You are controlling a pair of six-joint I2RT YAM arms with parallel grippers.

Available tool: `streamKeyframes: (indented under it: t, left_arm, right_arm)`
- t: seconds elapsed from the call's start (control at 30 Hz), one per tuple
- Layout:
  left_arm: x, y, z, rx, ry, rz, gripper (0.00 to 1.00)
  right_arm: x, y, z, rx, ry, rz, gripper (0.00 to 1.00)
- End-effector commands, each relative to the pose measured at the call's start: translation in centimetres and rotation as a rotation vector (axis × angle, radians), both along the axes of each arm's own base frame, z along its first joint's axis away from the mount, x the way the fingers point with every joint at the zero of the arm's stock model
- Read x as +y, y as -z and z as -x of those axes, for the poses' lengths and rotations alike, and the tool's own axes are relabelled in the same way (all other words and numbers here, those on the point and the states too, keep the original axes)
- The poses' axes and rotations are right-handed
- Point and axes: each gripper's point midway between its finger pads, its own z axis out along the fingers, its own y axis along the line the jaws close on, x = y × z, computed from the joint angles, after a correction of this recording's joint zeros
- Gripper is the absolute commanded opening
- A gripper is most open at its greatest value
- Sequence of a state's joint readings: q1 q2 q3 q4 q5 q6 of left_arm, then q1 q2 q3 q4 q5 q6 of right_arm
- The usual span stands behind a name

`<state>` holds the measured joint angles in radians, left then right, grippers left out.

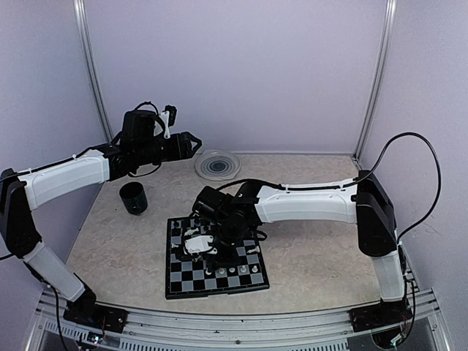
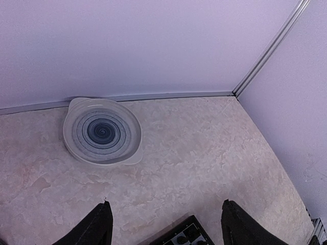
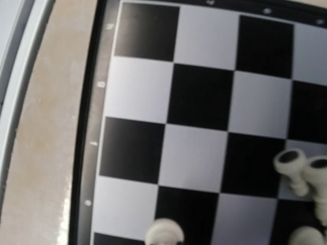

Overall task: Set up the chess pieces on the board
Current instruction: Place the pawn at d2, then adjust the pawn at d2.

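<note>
The chessboard point(image 1: 180, 282) lies on the table in front of the arms. Cream chess pieces point(image 1: 238, 270) stand along its near right edge, and dark pieces stand at its far side. My right gripper point(image 1: 199, 248) points down over the board's middle left. In the right wrist view the board point(image 3: 199, 97) fills the frame, with cream pieces at the right point(image 3: 291, 163) and one at the bottom edge point(image 3: 164, 234); my fingers do not show there. My left gripper point(image 1: 189, 145) is raised at the back left, open and empty, with its fingers point(image 2: 94, 227) wide apart well behind the board.
A black cup point(image 1: 134, 197) stands to the left of the board. A round clear ridged plate point(image 1: 217, 164) lies at the back wall; it also shows in the left wrist view point(image 2: 102, 130). Lilac walls close off the back and sides.
</note>
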<state>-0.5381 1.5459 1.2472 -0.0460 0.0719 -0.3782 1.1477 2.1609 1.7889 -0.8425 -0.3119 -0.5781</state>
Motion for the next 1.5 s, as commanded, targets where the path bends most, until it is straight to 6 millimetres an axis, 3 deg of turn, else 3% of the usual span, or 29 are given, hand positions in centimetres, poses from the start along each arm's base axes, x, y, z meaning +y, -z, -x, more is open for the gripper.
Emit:
streamKeyframes:
  t: [0.0, 0.6, 0.73, 0.87, 1.1, 1.47]
  left_arm:
    - [-0.1, -1.2, -0.2, -0.015, 0.006, 0.014, 0.72]
    - [-0.1, -1.2, -0.2, -0.014, 0.008, 0.016, 0.73]
    - [-0.1, -1.2, -0.2, -0.015, 0.008, 0.015, 0.73]
    - [-0.1, -1.3, -0.2, -0.015, 0.009, 0.015, 0.73]
    - [-0.2, -1.3, -0.2, -0.015, 0.010, 0.017, 0.73]
    - [-0.3, -1.0, -0.2, -0.007, 0.013, 0.017, 0.73]
  right_arm:
    - [0.3, 0.9, 0.3, 0.000, -0.009, 0.026, 0.03]
    - [0.6, 2.5, -0.2, -0.024, 0.003, 0.053, 0.10]
    - [0.8, 1.9, -0.2, -0.027, 0.005, 0.042, 0.20]
    - [0.8, -0.1, -0.6, -0.053, 0.010, 0.010, 0.25]
    - [0.7, -3.1, -1.7, -0.030, 0.026, -0.050, 0.26]
    - [0.8, -1.7, -3.2, -0.045, 0.051, -0.027, 0.21]
